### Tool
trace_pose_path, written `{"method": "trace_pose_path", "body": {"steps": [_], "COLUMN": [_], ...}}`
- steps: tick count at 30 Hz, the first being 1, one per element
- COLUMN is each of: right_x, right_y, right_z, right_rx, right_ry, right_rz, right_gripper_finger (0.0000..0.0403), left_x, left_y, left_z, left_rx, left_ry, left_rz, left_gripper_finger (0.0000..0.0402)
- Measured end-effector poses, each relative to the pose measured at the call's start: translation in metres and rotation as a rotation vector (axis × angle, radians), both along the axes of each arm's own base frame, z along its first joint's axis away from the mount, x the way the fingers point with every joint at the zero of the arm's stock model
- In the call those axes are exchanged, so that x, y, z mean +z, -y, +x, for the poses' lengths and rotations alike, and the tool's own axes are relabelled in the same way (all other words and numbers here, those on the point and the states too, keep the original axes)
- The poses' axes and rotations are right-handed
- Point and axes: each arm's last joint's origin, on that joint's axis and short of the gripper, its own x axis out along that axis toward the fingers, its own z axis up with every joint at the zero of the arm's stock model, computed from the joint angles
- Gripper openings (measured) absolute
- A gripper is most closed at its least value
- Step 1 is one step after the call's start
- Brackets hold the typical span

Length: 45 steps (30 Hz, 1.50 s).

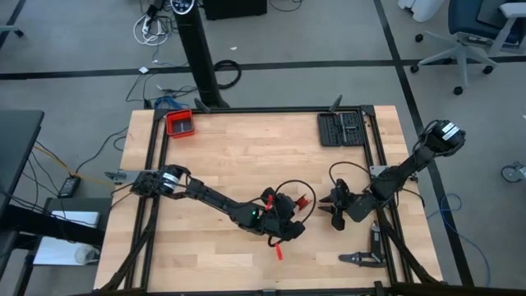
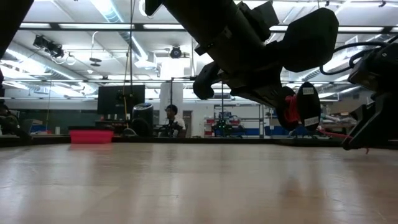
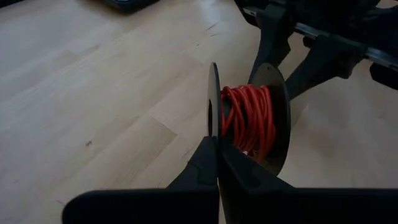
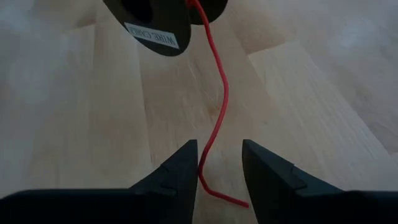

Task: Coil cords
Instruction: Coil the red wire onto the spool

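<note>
1. At mid-surface [image 1: 214, 156], toward its front, the left claw [image 3: 214, 146] is clamped on one flange of a black spool [image 3: 277, 118] wound with the red cord [image 3: 249, 118].
2. Right claw [image 4: 219, 163] faces it from just beside, fingers [image 4: 180, 168] partly open, the cord's loose tail [image 4: 217, 106] running between them untouched.
3. Risk: closing off-line would miss so thin a tail.
4. Risk: a tug could twist the spool out of the edge-only grip or unwind turns.

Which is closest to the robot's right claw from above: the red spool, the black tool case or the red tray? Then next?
From the right gripper:
1. Red spool, just beside it toward table middle.
2. Black tool case, far edge.
3. Red tray, far left corner.
</note>
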Motion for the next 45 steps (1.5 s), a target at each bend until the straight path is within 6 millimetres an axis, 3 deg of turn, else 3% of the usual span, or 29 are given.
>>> {"method": "trace_pose_path", "body": {"steps": [4, 9, 11, 18, 25, 34, 45], "right_x": [-0.002, -0.003, -0.001, 0.006, 0.027, 0.045, 0.052], "right_y": [0.000, 0.000, -0.001, 0.000, -0.016, -0.023, -0.008], "right_z": [0.001, 0.001, 0.002, 0.012, 0.037, 0.048, 0.056], "right_rx": [-0.007, -0.011, -0.019, -0.046, 0.043, 0.096, 0.087], "right_ry": [-0.001, 0.001, 0.022, 0.069, 0.108, 0.110, 0.125], "right_rz": [-0.010, -0.012, 0.002, 0.067, 0.012, -0.064, -0.019], "right_gripper_finger": [0.0109, 0.0025, 0.0009, 0.0004, 0.0003, 0.0001, 0.0001], "left_x": [0.000, 0.000, 0.000, 0.005, 0.016, 0.010, 0.006], "left_y": [0.000, 0.000, -0.001, -0.014, -0.027, -0.030, -0.030], "left_z": [0.000, 0.000, 0.000, 0.008, 0.019, 0.017, 0.014], "left_rx": [0.000, 0.031, 0.073, 0.161, 0.178, 0.175, 0.110], "left_ry": [0.001, 0.029, 0.061, 0.198, 0.316, 0.245, 0.133], "left_rz": [-0.001, -0.041, -0.069, -0.153, -0.177, -0.156, -0.095], "left_gripper_finger": [0.0000, 0.0000, 0.0000, 0.0000, 0.0000, 0.0000, 0.0000]}}
